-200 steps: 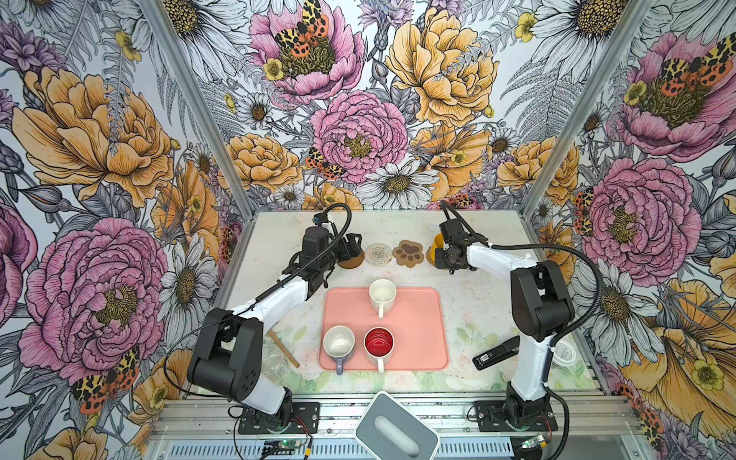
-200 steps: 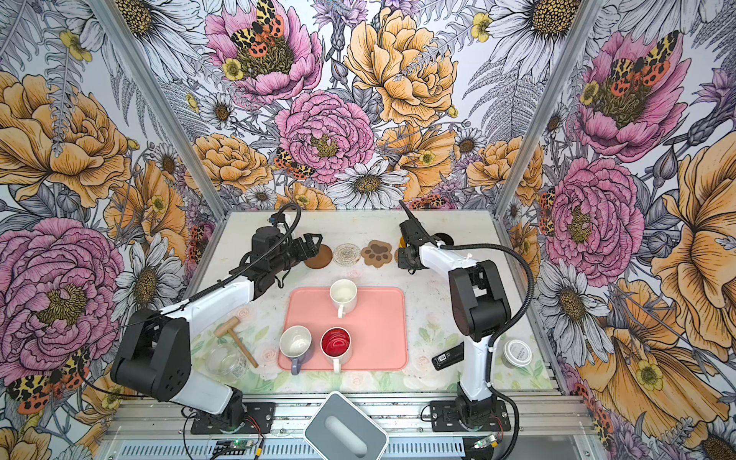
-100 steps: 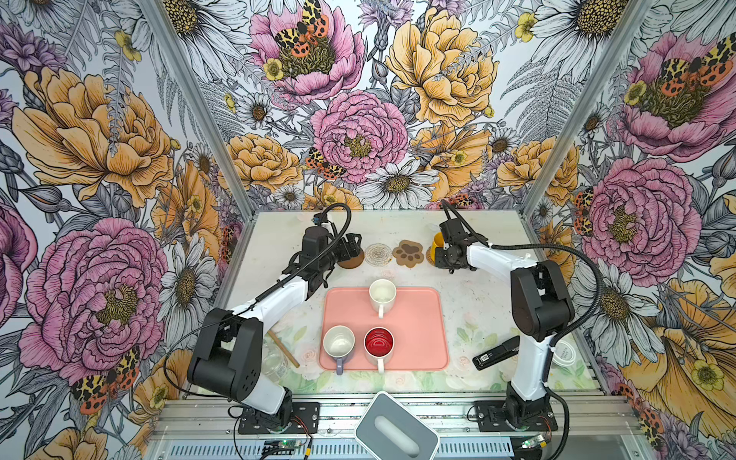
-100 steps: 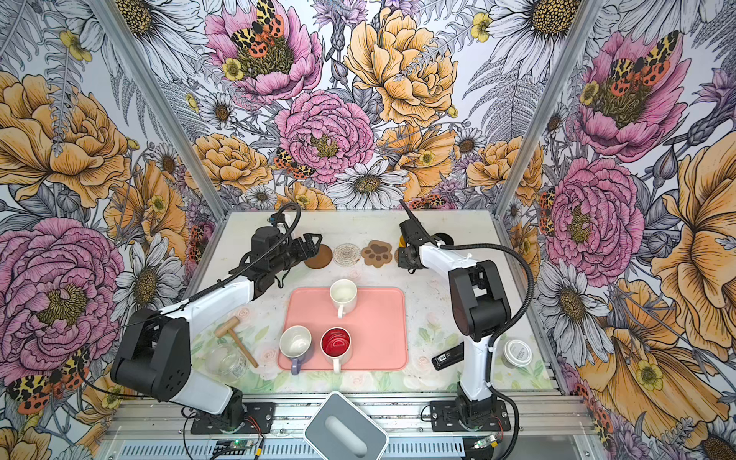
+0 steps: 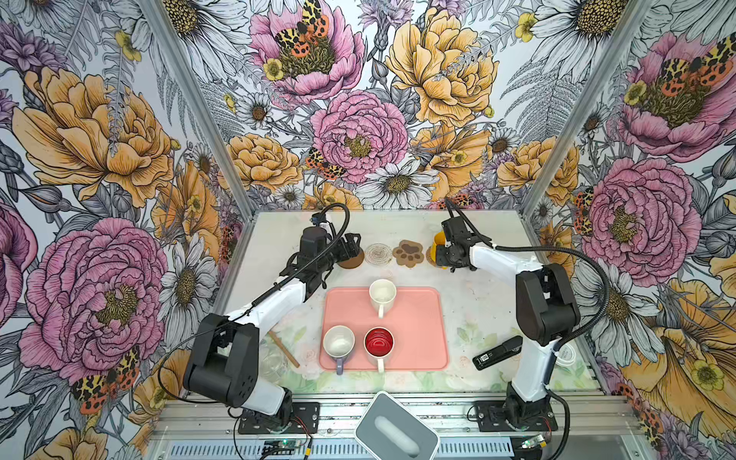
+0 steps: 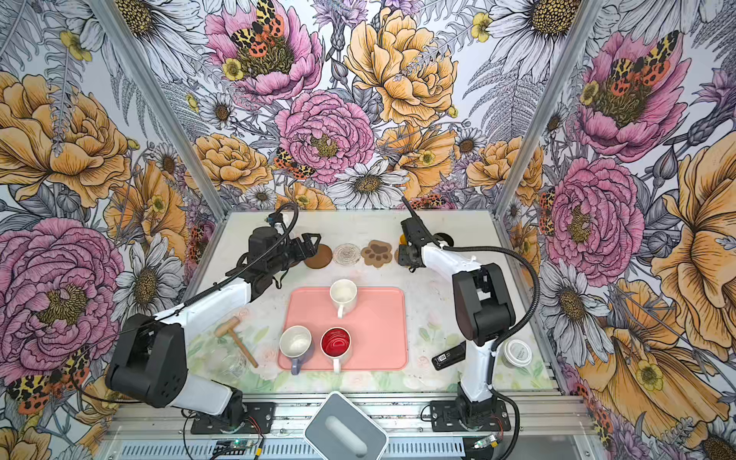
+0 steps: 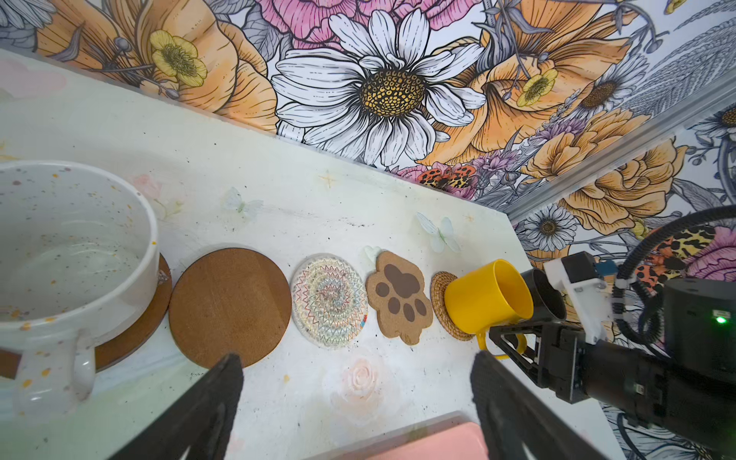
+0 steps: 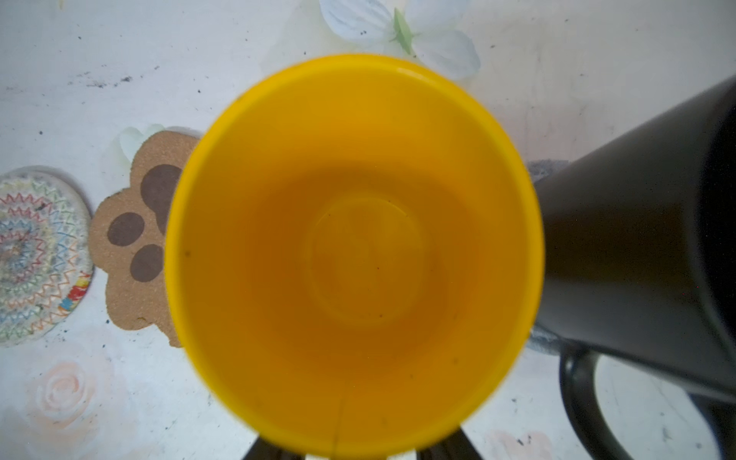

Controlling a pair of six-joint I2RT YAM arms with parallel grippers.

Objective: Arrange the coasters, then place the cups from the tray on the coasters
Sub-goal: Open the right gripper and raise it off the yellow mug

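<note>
Six coasters sit in one row along the back of the bench point(image 5: 478, 302). Three are loaded: speckled cup point(image 7: 71, 247) on the end disc point(image 7: 135, 334) at far left, yellow cup point(image 7: 486, 298) on the rattan point(image 7: 440, 294), black cup point(image 7: 547, 294) just right of it. Its grey-blue mat point(image 8: 542, 170) shows only as a sliver in the right wrist view. Three are bare in between: plain disc point(image 7: 230, 306), woven round point(image 7: 329, 300), paw point(image 7: 400, 296).

The tray point(image 5: 422, 318), in front of the row, holds three more: white cup point(image 5: 382, 294) at its back edge, lavender point(image 5: 338, 343) and red-inside point(image 5: 378, 343) side by side at the front. All upright, handles toward the front of the bench.

left jaws: wide, empty, over bare bench just in front of the plain disc.

right jaws: at the yellow cup's handle point(image 7: 482, 346), which points to the front, straight at the right arm point(image 5: 498, 259). They are opening to let go of it. The cup body hides only the tips in the right wrist view. The cup reads as set down on the rattan, but contact under the base isn't visible.

My read of the next move: the handle axis runs front-back, with the jaws on its front side. The black cup is just beside on the right, the paw just beside on the left. So back out straight along the handle line, no side swing. After that the white cup is nearest. The left arm point(image 5: 278, 298) is free and closer to the plain disc, so I'd give it that pick.
</note>
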